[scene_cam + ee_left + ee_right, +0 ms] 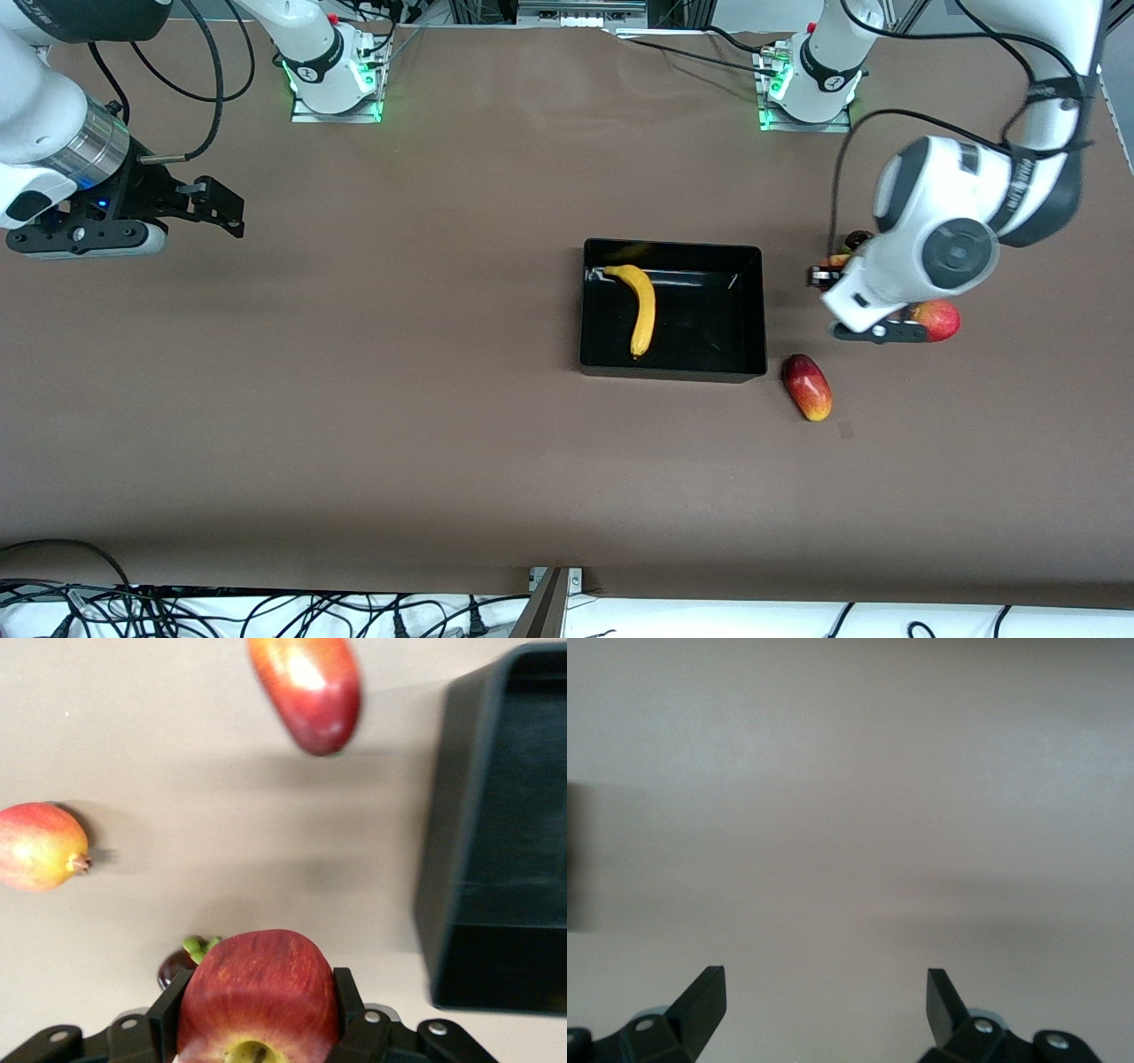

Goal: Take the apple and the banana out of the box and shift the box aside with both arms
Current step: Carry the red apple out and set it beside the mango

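Observation:
The yellow banana [642,308] lies inside the black box [751,306] in the middle of the table. My left gripper [826,276] is shut on the red apple [257,979], one finger on each side of it, well above the table beside the box toward the left arm's end. In the front view only a sliver of the apple [838,261] shows past the wrist. The box wall also shows in the left wrist view [461,850]. My right gripper [221,208] is open and empty, waiting over bare table at the right arm's end; its fingertips [704,992] stand wide apart.
An oblong red-yellow mango-like fruit [807,387] [306,691] lies near the box's corner nearest the front camera. A round red-yellow fruit [939,319] [40,846] and a dark purple fruit with a green stem [858,238] [177,966] lie by the left gripper.

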You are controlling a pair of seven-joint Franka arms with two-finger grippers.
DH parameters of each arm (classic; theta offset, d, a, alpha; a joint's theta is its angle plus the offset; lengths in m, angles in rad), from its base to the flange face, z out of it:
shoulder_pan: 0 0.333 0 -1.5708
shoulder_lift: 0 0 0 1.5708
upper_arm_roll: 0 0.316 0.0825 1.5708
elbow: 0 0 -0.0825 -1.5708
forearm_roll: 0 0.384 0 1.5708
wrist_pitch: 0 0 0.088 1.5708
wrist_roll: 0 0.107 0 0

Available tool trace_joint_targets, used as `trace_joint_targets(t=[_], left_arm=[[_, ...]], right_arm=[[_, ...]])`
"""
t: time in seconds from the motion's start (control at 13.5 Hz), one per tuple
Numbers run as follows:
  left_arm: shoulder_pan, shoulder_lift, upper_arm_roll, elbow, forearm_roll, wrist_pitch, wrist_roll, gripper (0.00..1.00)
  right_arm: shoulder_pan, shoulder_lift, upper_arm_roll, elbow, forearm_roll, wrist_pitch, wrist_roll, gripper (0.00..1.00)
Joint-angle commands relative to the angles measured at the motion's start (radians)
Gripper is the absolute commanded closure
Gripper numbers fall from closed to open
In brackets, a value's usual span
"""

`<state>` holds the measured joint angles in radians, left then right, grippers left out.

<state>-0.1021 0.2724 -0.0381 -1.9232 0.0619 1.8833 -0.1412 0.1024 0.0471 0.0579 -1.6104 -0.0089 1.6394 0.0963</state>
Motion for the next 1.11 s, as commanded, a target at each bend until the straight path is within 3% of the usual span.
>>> trace_joint_targets(t=[0.0,0.15,0.3,0.37,0.44,0.52,0.74,0.96,1.04], left_arm=[[0.001,-0.048,-0.017,-0.250,0.015,0.272,0.019,1.00],[0.002,-0.038,-0.016,-0.373,0.018,0.481,0.019,1.00],[0.002,-0.013,-0.016,-0.399,0.051,0.554,0.019,0.99],[0.002,0.004,-0.017,-0.398,0.052,0.569,0.017,0.86],[0.002,0.008,-0.016,-0.395,0.052,0.579,0.017,0.35],[0.002,0.008,-0.017,-0.395,0.053,0.576,0.017,0.00],[-0.013,-0.045,-0.020,-0.341,0.053,0.461,0.005,0.00],[-0.019,-0.052,-0.069,-0.089,0.033,0.124,-0.026,0.00],[-0.028,-0.032,-0.089,-0.009,0.009,0.078,-0.047,0.00]], right_arm=[[0.000,0.008,0.002,0.018,-0.016,-0.003,-0.004,0.00],[0.000,0.008,0.002,0.018,-0.016,-0.003,-0.004,0.00],[0.000,0.008,0.002,0.018,-0.016,-0.003,-0.004,0.00],[0.000,0.008,0.002,0.018,-0.016,-0.003,-0.004,0.00],[0.000,0.008,0.002,0.018,-0.016,-0.003,-0.004,0.00],[-0.001,0.008,0.000,0.018,-0.016,-0.003,-0.004,0.00],[-0.001,0.008,0.002,0.018,-0.016,-0.003,-0.003,0.00],[-0.001,0.008,0.002,0.018,-0.016,-0.003,-0.004,0.00],[-0.001,0.008,0.000,0.018,-0.016,-0.003,-0.004,0.00]])
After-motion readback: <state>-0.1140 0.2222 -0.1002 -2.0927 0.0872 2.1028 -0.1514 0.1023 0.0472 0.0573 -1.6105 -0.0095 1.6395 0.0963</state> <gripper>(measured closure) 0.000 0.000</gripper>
